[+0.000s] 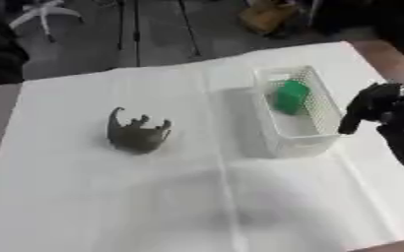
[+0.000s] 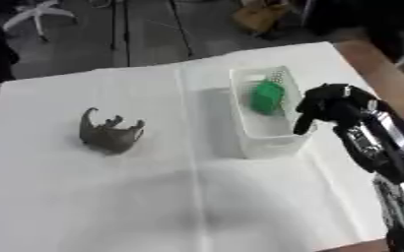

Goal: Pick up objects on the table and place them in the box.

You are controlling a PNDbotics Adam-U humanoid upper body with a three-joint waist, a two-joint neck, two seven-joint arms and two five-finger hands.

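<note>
One grey toy (image 1: 136, 133) left on cloth, well left of box (image 1: 318, 140); right hand (image 2: 326, 110) beside box, fingers curled, empty.

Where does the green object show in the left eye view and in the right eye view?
Left eye view: the green object lies inside the white box, upper right of centre.
Right eye view: it sits closer to the centre, again inside the box.
Shared landmark: the grey toy animal on the white cloth, left of the box.
</note>
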